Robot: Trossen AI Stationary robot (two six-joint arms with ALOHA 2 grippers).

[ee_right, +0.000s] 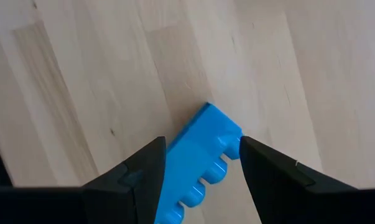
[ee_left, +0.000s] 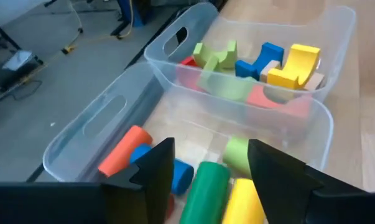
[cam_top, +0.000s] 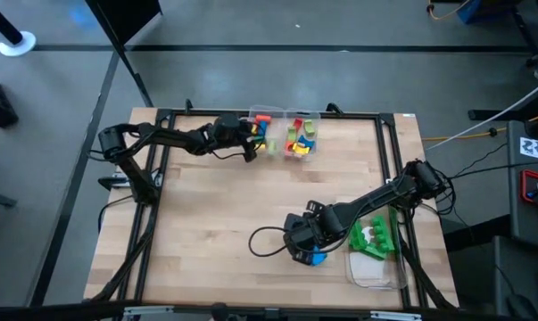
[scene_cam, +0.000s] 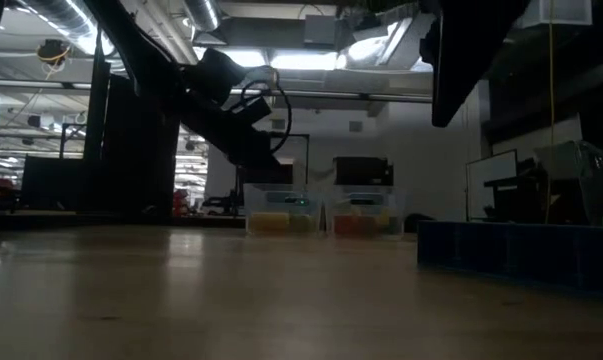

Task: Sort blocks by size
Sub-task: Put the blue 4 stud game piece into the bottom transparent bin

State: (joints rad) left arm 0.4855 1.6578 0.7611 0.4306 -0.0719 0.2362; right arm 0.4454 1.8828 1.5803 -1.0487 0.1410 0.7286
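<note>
My left gripper (cam_top: 251, 134) is open at the table's far edge, over a clear container (ee_left: 94, 134) that holds orange, blue, green and yellow cylinders. The green cylinder (ee_left: 206, 186) shows between its fingers with a gap on each side. My right gripper (cam_top: 302, 242) is open near the front right, above a blue studded brick (ee_right: 199, 162) that lies flat on the wood. In the low view the brick (scene_cam: 511, 255) rests on the table, with the gripper (scene_cam: 471, 70) well above it.
A second clear container (cam_top: 300, 135) beside the first holds yellow, lime, blue and red curved blocks (ee_left: 280, 62). A clear container (cam_top: 376, 267) at the front right holds green studded bricks (cam_top: 373, 236). My right gripper's own black cable (cam_top: 264, 241) loops in the air to its left.
</note>
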